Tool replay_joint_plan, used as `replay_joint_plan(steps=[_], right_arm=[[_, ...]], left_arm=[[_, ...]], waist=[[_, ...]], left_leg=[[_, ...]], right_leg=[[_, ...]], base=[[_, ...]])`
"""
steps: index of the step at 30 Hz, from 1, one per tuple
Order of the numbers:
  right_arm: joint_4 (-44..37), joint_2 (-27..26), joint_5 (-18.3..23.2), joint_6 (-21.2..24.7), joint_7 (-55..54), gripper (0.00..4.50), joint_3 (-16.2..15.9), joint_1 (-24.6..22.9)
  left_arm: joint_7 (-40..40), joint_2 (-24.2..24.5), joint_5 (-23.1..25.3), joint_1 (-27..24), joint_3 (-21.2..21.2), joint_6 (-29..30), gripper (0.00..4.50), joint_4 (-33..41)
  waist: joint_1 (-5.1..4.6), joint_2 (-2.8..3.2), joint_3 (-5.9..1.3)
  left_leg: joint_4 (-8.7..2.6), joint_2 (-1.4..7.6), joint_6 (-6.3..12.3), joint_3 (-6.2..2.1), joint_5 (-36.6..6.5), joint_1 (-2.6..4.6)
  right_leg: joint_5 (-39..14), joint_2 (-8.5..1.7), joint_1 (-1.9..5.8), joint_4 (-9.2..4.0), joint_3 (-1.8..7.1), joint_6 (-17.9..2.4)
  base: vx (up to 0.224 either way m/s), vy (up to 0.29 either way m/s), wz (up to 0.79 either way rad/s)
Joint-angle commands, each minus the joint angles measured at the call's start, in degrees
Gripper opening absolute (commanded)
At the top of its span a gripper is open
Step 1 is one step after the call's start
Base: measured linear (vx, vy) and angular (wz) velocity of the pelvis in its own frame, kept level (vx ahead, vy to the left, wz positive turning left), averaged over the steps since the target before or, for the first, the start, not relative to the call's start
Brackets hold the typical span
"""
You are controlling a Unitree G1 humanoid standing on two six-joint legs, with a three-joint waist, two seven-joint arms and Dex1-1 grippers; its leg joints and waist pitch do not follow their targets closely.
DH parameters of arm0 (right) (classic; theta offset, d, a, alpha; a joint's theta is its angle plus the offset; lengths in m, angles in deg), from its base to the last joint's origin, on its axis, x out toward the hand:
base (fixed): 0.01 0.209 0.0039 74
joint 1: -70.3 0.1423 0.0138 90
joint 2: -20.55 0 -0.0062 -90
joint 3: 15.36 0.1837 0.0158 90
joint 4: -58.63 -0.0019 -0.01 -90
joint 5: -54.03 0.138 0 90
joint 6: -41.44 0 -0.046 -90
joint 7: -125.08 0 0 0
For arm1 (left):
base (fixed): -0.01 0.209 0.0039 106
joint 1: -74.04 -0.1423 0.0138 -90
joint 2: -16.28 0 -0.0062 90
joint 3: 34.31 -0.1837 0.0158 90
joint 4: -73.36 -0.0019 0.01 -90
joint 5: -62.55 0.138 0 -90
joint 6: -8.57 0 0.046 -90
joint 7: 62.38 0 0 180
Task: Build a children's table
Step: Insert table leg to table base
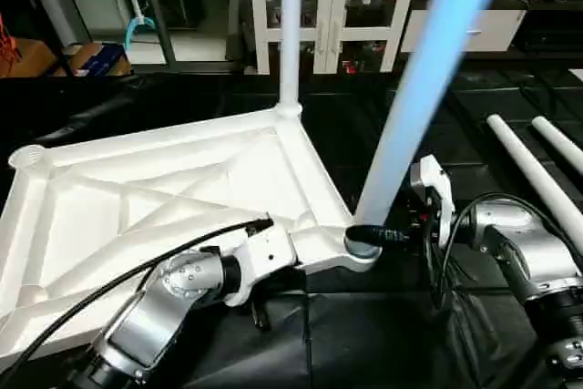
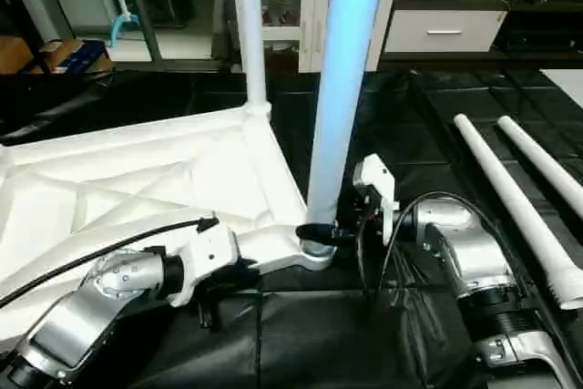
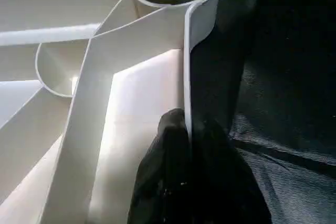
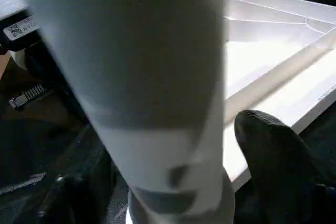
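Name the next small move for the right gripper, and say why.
Probably close the right gripper on the near leg and twist it. The leg stands in the top's near corner socket, its base between the fingers, while the left gripper pinches the rim.

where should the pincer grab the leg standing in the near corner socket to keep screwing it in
Low on the leg, just above the corner socket, coming level from the right side where the right pincer already is. The leg stands upright and round, and the tabletop blocks the left.
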Motion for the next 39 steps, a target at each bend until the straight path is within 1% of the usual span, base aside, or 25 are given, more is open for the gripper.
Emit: replay_joint_plan(steps=[1, 2, 3, 4, 5, 6, 7, 8, 10, 11, 13, 18, 19, 20, 24, 25, 26, 27, 29, 32, 34, 35, 37, 38, 39], right_arm=[[-1.1, -0.1, 0.4, 0.2, -0.3, 2.98, 0.5, -0.6], [-0.9, 0.2, 0.3, 0.0, 0.2, 2.98, 0.3, -0.7], [-0.4, 0.5, 0.1, -0.3, 0.9, 2.79, 0.1, -0.6], [-0.1, 0.7, -0.1, -0.3, 1.4, 2.79, -0.1, -0.5], [0.1, 1.0, -0.4, -0.7, 1.9, 2.53, -0.3, -0.3], [0.2, 1.1, -0.5, -1.0, 2.3, 2.53, -0.4, -0.3], [-0.1, 1.4, -0.5, -0.7, 2.9, 2.42, -0.5, -0.3], [-0.6, 1.8, -0.5, -0.7, 3.5, 2.34, -0.7, -0.5], [-1.4, 2.0, -0.5, -0.3, 4.1, 2.21, -1.0, -0.9], [-1.5, 2.1, -0.4, -0.1, 4.1, 2.21, -1.0, -1.0], [-2.6, 1.7, 0.4, 0.8, 4.1, 2.00, -0.7, -1.8], [-3.9, 1.5, 0.4, 1.0, 4.3, 1.93, -1.0, -2.2], [-4.2, 1.4, 0.4, 0.9, 4.5, 1.93, -1.0, -2.3], [-4.3, 1.4, 0.5, 0.8, 4.5, 1.93, -0.9, -2.4], [-3.9, 1.1, 0.1, 0.2, 3.9, 1.93, -0.6, -2.2], [-2.9, 0.9, -0.6, -1.0, 3.1, 1.93, -0.4, -1.9], [-1.6, 0.5, -2.0, -3.3, 2.0, 1.93, -0.6, -1.9], [-1.3, 0.4, -2.3, -3.9, 1.8, 1.93, -0.6, -1.9], [-0.9, 0.3, -2.5, -3.7, 1.8, 1.93, -0.9, -2.1], [2.1, 0.0, -3.5, -3.4, 2.3, 1.93, -2.1, -2.1], [3.4, -0.1, -4.0, -3.4, 2.6, 1.93, -2.6, -2.0], [5.5, -0.5, -4.7, -3.7, 2.5, 1.93, -3.0, -1.4], [8.6, -1.3, -5.8, -4.3, 2.4, 1.93, -3.7, 0.1], [9.3, -1.4, -6.1, -4.4, 2.5, 1.93, -3.9, 0.5], [11.2, -1.7, -7.1, -5.1, 2.9, 1.93, -4.9, 1.7]], left_arm=[[1.2, -0.5, -2.1, -0.9, -1.3, -0.5, 0.00, 1.0], [1.5, -0.4, -2.1, -0.8, -1.4, -0.4, 0.00, 1.0], [1.8, -0.4, -2.1, -0.7, -1.4, -0.4, 0.00, 1.1], [1.9, -0.4, -2.1, -0.6, -1.4, -0.4, 0.00, 1.1], [2.0, -0.4, -2.1, -0.6, -1.4, -0.3, 0.00, 1.2], [2.0, -0.4, -2.0, -0.6, -1.4, -0.2, 0.00, 1.3], [2.0, -0.4, -2.0, -0.6, -1.3, -0.2, 0.00, 1.4], [1.9, -0.4, -1.8, -0.7, -1.3, -0.2, 0.00, 1.5], [1.8, -0.4, -1.7, -0.8, -1.3, -0.1, 0.00, 1.6], [1.7, -0.4, -1.7, -0.8, -1.2, -0.1, 0.00, 1.6], [1.7, -0.4, -1.6, -1.1, -1.3, 0.0, 0.00, 1.7], [1.6, -0.6, -1.4, -0.9, -1.3, -0.2, 0.00, 1.5], [1.5, -0.7, -1.4, -0.9, -1.3, -0.2, 0.00, 1.5], [1.5, -0.7, -1.4, -0.9, -1.3, -0.2, 0.00, 1.4], [1.5, -0.6, -1.2, -0.8, -1.3, -0.5, 0.00, 1.2], [1.5, -0.5, -1.0, -0.7, -1.3, -0.7, 0.00, 1.2], [1.4, -0.7, -1.1, -0.8, -1.3, -0.8, 0.00, 1.3], [1.4, -0.7, -1.2, -0.8, -1.3, -0.8, 0.00, 1.3], [1.7, -0.8, -1.4, -0.8, -1.4, -0.9, 0.00, 1.5], [2.4, -0.9, -1.7, -0.7, -1.8, -1.0, 0.00, 1.7], [2.7, -0.9, -1.8, -0.7, -2.0, -1.1, 0.00, 1.7], [2.8, -1.0, -1.8, -0.5, -2.1, -1.0, 0.00, 1.6], [2.9, -0.8, -1.7, -0.3, -2.2, -0.7, 0.00, 1.6], [3.0, -0.7, -1.6, -0.3, -2.2, -0.5, 0.00, 1.6], [3.4, -0.3, -1.6, -0.4, -2.4, -0.1, 0.00, 1.8]], waist=[[-0.22, -0.79, -2.95], [-0.28, -0.94, -2.97], [-0.27, -0.98, -3.00], [-0.27, -0.94, -2.98], [-0.27, -1.01, -2.99], [-0.24, -0.98, -3.01], [-0.23, -0.94, -3.01], [-0.29, -1.42, -2.98], [-0.17, -1.19, -2.97], [-0.19, -1.25, -2.93], [-0.19, -1.20, -2.95], [-0.13, -1.19, -2.99], [-0.12, -1.27, -3.01], [-0.11, -1.16, -3.01], [-0.15, -1.18, -3.02], [-0.20, -1.37, -3.00], [-0.18, -1.49, -3.02], [-0.15, -1.37, -3.05], [-0.21, -1.35, -3.03], [-0.31, -1.41, -3.07], [-0.28, -1.34, -2.95], [-0.33, -1.58, -2.97], [-0.34, -1.21, -2.95], [-0.55, -1.26, -2.90], [-0.63, -1.39, -2.76]], left_leg=[[-3.98, 4.73, 6.68, -1.95, -4.0, 0.39], [-3.97, 4.71, 6.66, -1.89, -4.2, 0.43], [-3.94, 4.71, 6.70, -1.93, -4.0, 0.38], [-3.94, 4.71, 6.73, -1.91, -4.0, 0.40], [-3.92, 4.76, 6.78, -1.90, -4.1, 0.43], [-3.89, 4.72, 6.80, -1.89, -3.9, 0.42], [-3.87, 4.72, 6.94, -1.90, -3.7, 0.41], [-3.86, 4.75, 7.23, -1.84, -3.7, 0.38], [-3.86, 4.76, 7.33, -1.91, -3.6, 0.38], [-3.86, 4.77, 7.42, -1.89, -3.5, 0.39], [-3.83, 4.78, 7.52, -1.89, -3.2, 0.42], [-3.78, 4.75, 7.63, -1.90, -3.0, 0.41], [-3.76, 4.78, 7.64, -1.88, -3.1, 0.47], [-3.75, 4.77, 7.62, -1.91, -3.0, 0.43], [-3.73, 4.73, 7.71, -1.91, -2.9, 0.38], [-3.74, 4.76, 7.59, -1.88, -3.0, 0.37], [-3.71, 4.76, 7.44, -1.87, -3.0, 0.33], [-3.68, 4.71, 7.32, -1.84, -2.8, 0.39], [-3.69, 4.66, 7.43, -1.84, -2.9, 0.42], [-3.66, 4.65, 7.68, -1.87, -2.8, 0.38], [-3.74, 4.69, 7.58, -1.86, -3.5, 0.43], [-3.72, 4.70, 7.55, -1.83, -3.5, 0.42], [-3.76, 4.70, 7.07, -1.89, -3.9, 0.48], [-3.82, 4.65, 6.71, -1.89, -5.0, 0.49], [-3.96, 4.69, 6.18, -1.92, -6.1, 0.49]], right_leg=[[-5.6, -4.93, 2.81, -3.70, 2.60, -14.2], [-5.7, -4.91, 2.81, -3.74, 2.58, -14.3], [-5.5, -4.96, 2.88, -3.68, 2.59, -14.3], [-5.6, -4.96, 2.84, -3.69, 2.59, -14.3], [-5.8, -4.99, 2.84, -3.71, 2.59, -14.4], [-5.6, -4.98, 2.85, -3.67, 2.59, -14.4], [-5.4, -4.95, 2.85, -3.63, 2.56, -14.5], [-5.4, -4.96, 2.86, -3.68, 2.59, -14.4], [-5.8, -5.02, 2.88, -3.60, 2.56, -14.4], [-6.0, -4.99, 2.84, -3.64, 2.56, -14.3], [-5.9, -4.98, 2.79, -3.62, 2.59, -14.2], [-5.8, -4.93, 2.76, -3.60, 2.56, -14.2], [-5.9, -4.95, 2.74, -3.57, 2.58, -14.1], [-5.8, -4.99, 2.77, -3.54, 2.59, -14.1], [-5.7, -4.99, 2.79, -3.54, 2.55, -14.2], [-6.0, -4.99, 2.76, -3.58, 2.56, -14.1], [-6.2, -5.09, 2.75, -3.56, 2.58, -14.0], [-6.2, -5.07, 2.71, -3.54, 2.57, -14.1], [-6.3, -5.01, 2.77, -3.56, 2.57, -14.1], [-6.1, -4.97, 2.76, -3.46, 2.50, -14.2], [-7.0, -4.94, 2.73, -3.66, 2.50, -14.1], [-7.0, -4.95, 2.75, -3.66, 2.51, -14.1], [-7.8, -4.93, 2.66, -3.67, 2.47, -14.3], [-8.7, -4.95, 2.62, -3.78, 2.43, -14.4], [-9.9, -4.92, 2.66, -3.96, 2.43, -14.1]], base=[[0.000, 0.000, 0.00], [0.000, 0.000, 0.00], [0.000, 0.000, 0.00], [0.000, 0.000, 0.00], [0.000, 0.000, 0.00], [0.000, 0.000, 0.00], [0.000, 0.000, 0.00], [0.000, 0.000, 0.00], [0.000, 0.000, 0.00], [0.000, 0.000, 0.00], [0.000, 0.000, 0.00], [0.000, 0.000, 0.00], [0.000, 0.000, 0.00], [0.000, 0.000, 0.00], [0.000, 0.000, 0.00], [0.000, 0.000, 0.00], [0.000, 0.000, 0.00], [0.000, 0.000, 0.00], [0.000, 0.000, 0.00], [0.000, 0.000, 0.00], [0.000, 0.000, 0.00], [0.000, 0.000, 0.00], [0.000, 0.000, 0.00], [0.000, 0.000, 0.00], [0.000, 0.000, 0.00]])
